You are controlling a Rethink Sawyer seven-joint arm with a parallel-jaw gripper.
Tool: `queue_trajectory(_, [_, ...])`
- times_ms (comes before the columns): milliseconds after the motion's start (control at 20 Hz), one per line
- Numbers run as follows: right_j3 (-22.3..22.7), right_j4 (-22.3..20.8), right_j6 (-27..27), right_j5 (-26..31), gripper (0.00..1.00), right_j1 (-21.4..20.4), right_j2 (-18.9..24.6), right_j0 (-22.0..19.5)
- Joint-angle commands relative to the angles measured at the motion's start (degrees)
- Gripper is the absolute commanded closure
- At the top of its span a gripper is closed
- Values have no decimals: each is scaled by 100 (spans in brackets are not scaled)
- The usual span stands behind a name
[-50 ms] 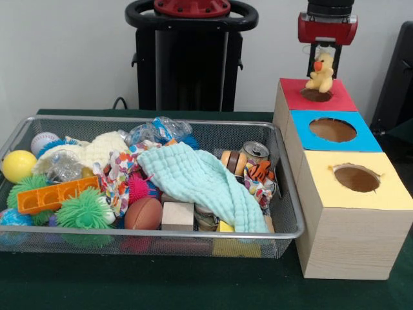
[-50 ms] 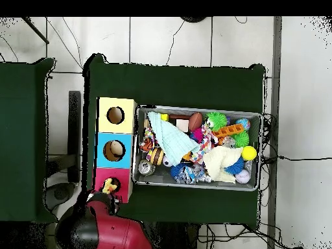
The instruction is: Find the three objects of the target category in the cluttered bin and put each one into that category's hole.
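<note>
My hand (image 1: 324,59) hangs above the red-topped wooden box (image 1: 335,97), closed on a small yellow plush duck (image 1: 321,73) that sits right at that box's round hole (image 1: 316,95), beside the wire mesh bin (image 1: 284,194) on the green surface (image 1: 161,284).

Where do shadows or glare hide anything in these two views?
Front view: even light, no strong glare; the duck under the hand reads clearly over the red box, and only the bin's lower mesh wall dims what lies behind it. Overhead view: the duck is small and the hand is hard to make out.
</note>
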Motion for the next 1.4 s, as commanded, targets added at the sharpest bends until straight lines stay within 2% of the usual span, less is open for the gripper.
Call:
queue_trajectory(50, [-175,75,1278,-335,0,279,145,-78])
queue_trajectory(500, [-346,131,1237,-91,0,338,-67,74])
queue_trajectory(700, [-433,236,1319,194,0,257,-269,170])
queue_trajectory(850, [-692,168,1227,461,0,140,-630,314])
queue_trajectory(950, [-832,77,1102,749,0,-1,-705,205])
queue_trajectory(1050, [-829,67,1022,722,0,-30,-631,27])
queue_trajectory(1400, [-838,-94,820,-130,0,301,-235,-718])
